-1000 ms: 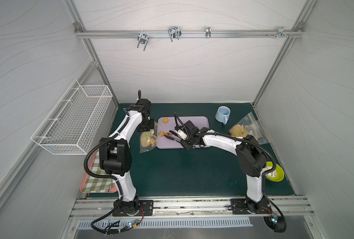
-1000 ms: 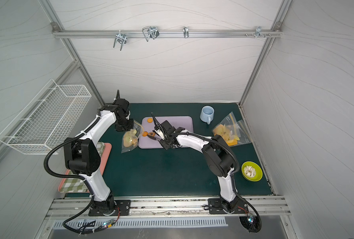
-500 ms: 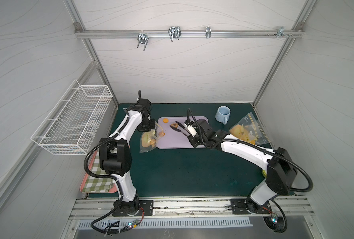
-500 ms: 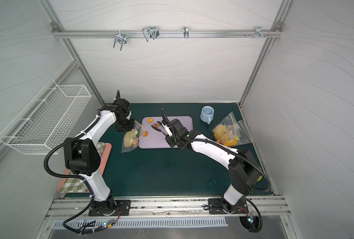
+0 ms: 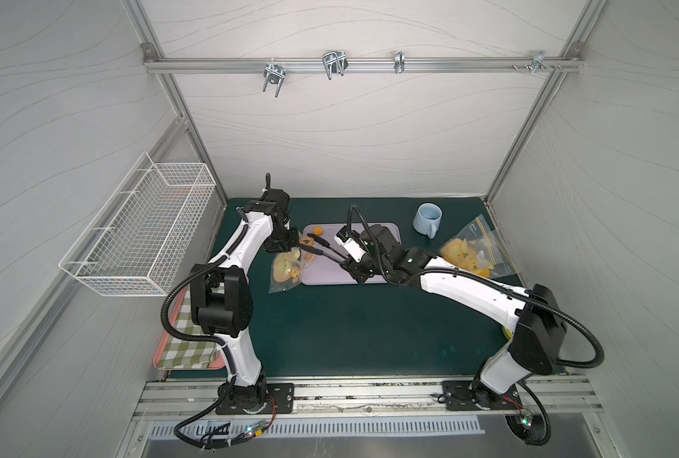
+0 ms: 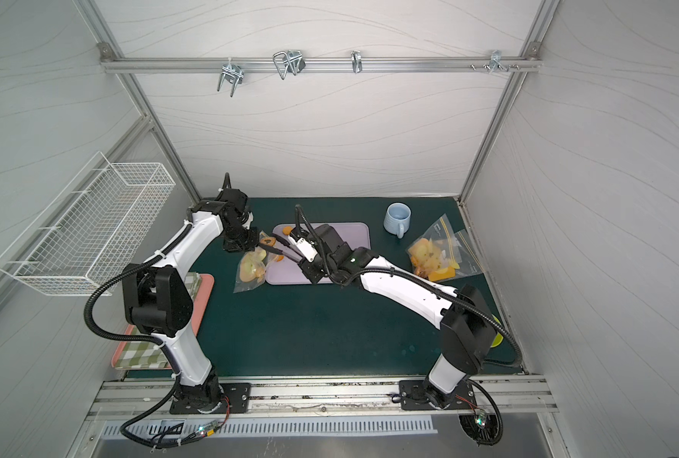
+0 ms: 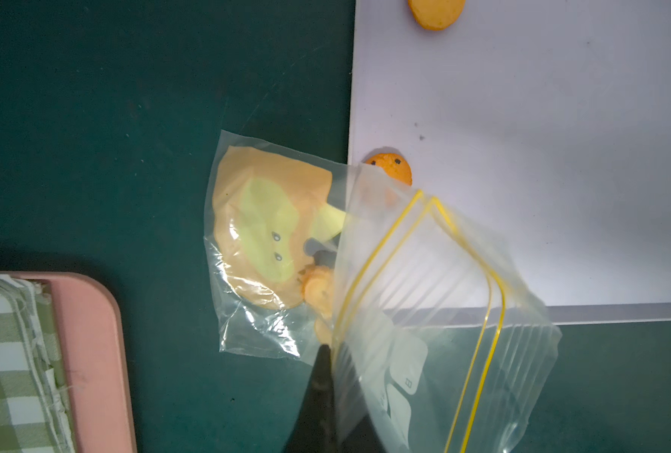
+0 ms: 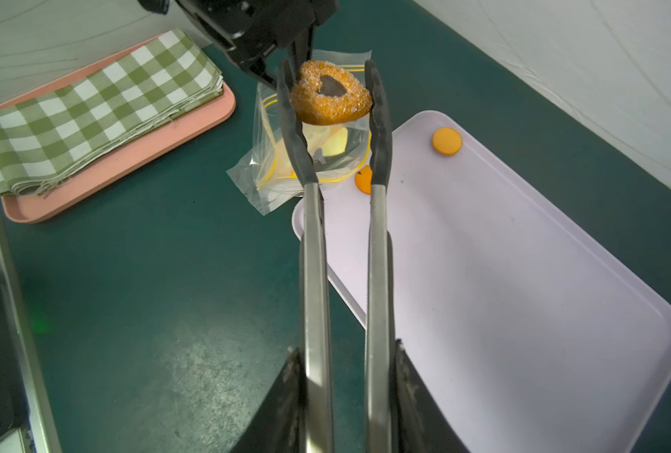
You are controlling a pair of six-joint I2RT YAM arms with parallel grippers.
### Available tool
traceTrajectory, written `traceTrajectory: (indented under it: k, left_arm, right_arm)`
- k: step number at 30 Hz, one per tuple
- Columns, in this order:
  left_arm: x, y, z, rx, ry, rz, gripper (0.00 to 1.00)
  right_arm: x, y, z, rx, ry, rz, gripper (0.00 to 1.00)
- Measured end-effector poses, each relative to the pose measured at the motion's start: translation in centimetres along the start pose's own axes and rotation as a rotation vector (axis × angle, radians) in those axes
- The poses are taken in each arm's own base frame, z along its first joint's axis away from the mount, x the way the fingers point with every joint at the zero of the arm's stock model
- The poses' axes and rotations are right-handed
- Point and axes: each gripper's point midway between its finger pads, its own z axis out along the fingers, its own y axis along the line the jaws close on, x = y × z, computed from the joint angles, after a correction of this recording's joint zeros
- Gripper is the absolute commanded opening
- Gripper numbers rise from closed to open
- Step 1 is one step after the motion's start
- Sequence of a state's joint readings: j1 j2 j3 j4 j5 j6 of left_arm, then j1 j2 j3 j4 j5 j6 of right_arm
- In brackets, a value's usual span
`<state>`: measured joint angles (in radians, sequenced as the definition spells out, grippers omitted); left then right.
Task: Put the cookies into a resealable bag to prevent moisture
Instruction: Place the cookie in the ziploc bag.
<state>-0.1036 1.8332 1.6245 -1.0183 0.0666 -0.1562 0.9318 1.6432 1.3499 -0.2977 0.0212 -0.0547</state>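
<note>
My right gripper [image 8: 345, 349] is shut on metal tongs [image 8: 314, 251]. The tongs' black tips pinch a sugared orange heart cookie [image 8: 330, 96] with a dark centre, just above the open mouth of the clear resealable bag [image 8: 271, 161]. My left gripper [image 7: 328, 353] is shut on the bag's [image 7: 424, 313] yellow-lined rim and holds it up. Some cookies [image 7: 318, 290] lie inside the bag. Two round orange cookies [image 8: 447, 141] [image 8: 363, 180] rest on the lilac tray [image 8: 522, 274]. In both top views the held cookie [image 5: 305, 242] [image 6: 268, 240] is at the tray's left end.
A pink tray with a folded green checked cloth [image 8: 102, 98] lies left of the bag. A blue mug [image 5: 427, 218] and a second printed bag [image 5: 469, 253] sit at the back right. A wire basket [image 5: 143, 234] hangs on the left wall.
My right arm has swung its elbow out to the right. The tongs' tips have lifted off the tray and moved left to the bag's mouth. The left arm has stayed still.
</note>
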Motion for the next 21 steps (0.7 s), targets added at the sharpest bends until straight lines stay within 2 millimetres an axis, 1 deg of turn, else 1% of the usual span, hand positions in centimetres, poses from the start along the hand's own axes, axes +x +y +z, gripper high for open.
traceTrajectory:
  k: [3,5,7,9,14,16,18,21]
  left_arm:
    - [0.0,0.0,0.0,0.002,0.000,0.000,0.00]
    - [0.0,0.0,0.0,0.001,0.000,0.000,0.00]
    - [0.0,0.0,0.0,0.001,0.000,0.000,0.00]
    - [0.0,0.0,0.0,0.001,0.000,0.000,0.00]
    - [0.0,0.0,0.0,0.001,0.000,0.000,0.00]
    - [0.0,0.0,0.0,0.001,0.001,0.000,0.00]
    - [0.0,0.1,0.0,-0.005,-0.001,0.000,0.00]
    - [-0.1,0.5,0.0,-0.030,-0.005,-0.001,0.00]
  right_arm:
    - [0.1,0.2,1.4,-0.011,0.026,-0.002,0.36]
    - [0.4,0.1,2.3,-0.011,0.043,-0.001,0.45]
    - [1.0,0.0,2.8,-0.004,0.063,-0.002,0.48]
    - [1.4,-0.1,3.0,-0.001,0.076,-0.002,0.49]
    - [1.4,-0.1,3.0,0.001,0.073,-0.002,0.50]
    - [1.5,-0.1,2.7,0.002,0.067,-0.001,0.49]
    - [1.9,-0.1,1.7,0.008,0.055,0.004,0.49]
    - [2.3,-0.5,-0.8,0.040,0.015,0.014,0.49]
